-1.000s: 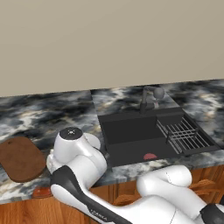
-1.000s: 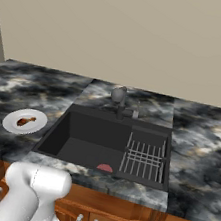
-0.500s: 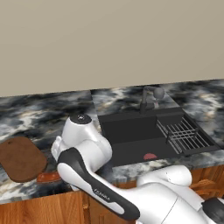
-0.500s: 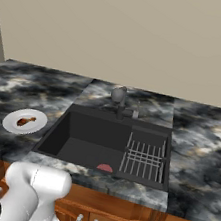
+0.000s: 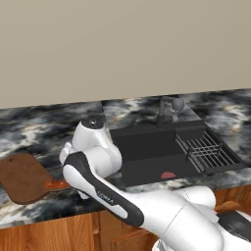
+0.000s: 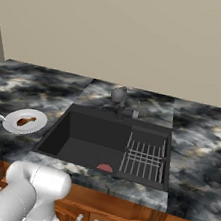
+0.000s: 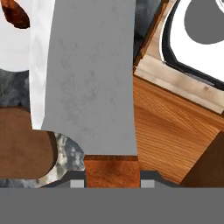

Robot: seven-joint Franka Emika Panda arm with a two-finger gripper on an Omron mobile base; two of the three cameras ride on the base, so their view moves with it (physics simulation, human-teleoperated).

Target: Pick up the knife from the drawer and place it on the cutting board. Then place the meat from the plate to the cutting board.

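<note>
Marble counter below, claw [image 7: 112, 186] clamps knife [image 7: 89, 83], blade pointing straight ahead.

- One marking: small white lettering on the dark band of the arm [image 5: 100, 195], lower centre of the left base view. It is too small and blurred to read.
- Nothing else carries text, labels, brands, numbers or signs.
</note>
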